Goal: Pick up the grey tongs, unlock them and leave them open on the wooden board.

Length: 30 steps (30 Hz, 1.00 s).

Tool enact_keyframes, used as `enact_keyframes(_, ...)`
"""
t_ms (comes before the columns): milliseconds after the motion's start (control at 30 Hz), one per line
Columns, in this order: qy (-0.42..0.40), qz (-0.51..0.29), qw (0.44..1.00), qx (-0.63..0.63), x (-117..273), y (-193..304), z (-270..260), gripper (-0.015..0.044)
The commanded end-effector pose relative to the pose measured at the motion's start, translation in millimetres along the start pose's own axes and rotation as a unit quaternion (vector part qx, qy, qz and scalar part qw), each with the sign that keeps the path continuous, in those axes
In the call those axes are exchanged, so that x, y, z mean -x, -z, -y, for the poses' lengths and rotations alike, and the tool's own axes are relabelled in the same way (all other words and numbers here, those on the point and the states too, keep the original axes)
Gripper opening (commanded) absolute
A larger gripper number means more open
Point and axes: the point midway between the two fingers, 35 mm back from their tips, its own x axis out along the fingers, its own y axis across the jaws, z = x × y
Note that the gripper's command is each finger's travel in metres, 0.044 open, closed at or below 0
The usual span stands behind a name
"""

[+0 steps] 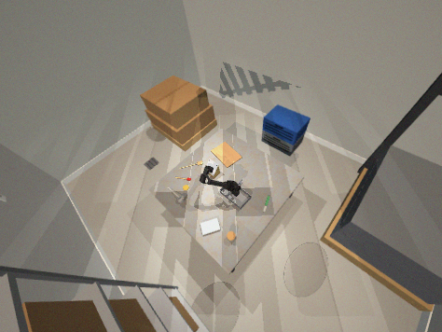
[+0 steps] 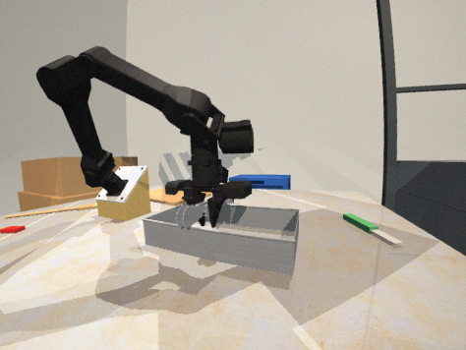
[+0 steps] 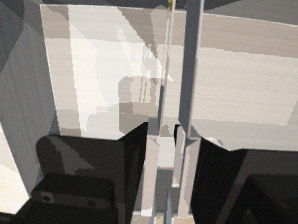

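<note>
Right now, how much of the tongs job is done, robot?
Done: reaching the tongs; the pincer is at them, down in the tin.
In hand: the grip, with a finger against each side.
Left: lift them clear, squeeze them tips down, and lay them open on the board, where no tongs lie.

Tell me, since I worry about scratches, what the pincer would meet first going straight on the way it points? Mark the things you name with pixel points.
Probably the floor of the roasting tin (image 1: pixel 247 200) (image 2: pixel 221 252) (image 3: pixel 240 85), below its fingertips; how much gap remains is unclear.
</note>
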Motion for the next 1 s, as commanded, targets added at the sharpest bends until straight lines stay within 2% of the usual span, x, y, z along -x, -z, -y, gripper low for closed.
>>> enact_keyframes(0, 0.0, 0.0, 1.0, 0.0, 0.1, 0.2, 0.0, 0.0065)
enact_keyframes(267, 0.0, 0.0, 1.0, 0.0, 0.1, 0.2, 0.0, 0.0012)
enact_keyframes(467, 0.0, 0.0, 1.0, 0.0, 2.6, -0.1, 0.6, -0.0145)
enact_keyframes(600, -0.001, 0.003, 1.0, 0.001, 33.9, -2.6, 5.6, -0.015)
enact_keyframes(800, -0.003, 0.0, 1.0, 0.005, 118.0, -2.6, 2.3, -0.015)
enact_keyframes(967, -0.003, -0.001, 1.0, 0.005, 128.0, -1.8, 0.5, -0.015)
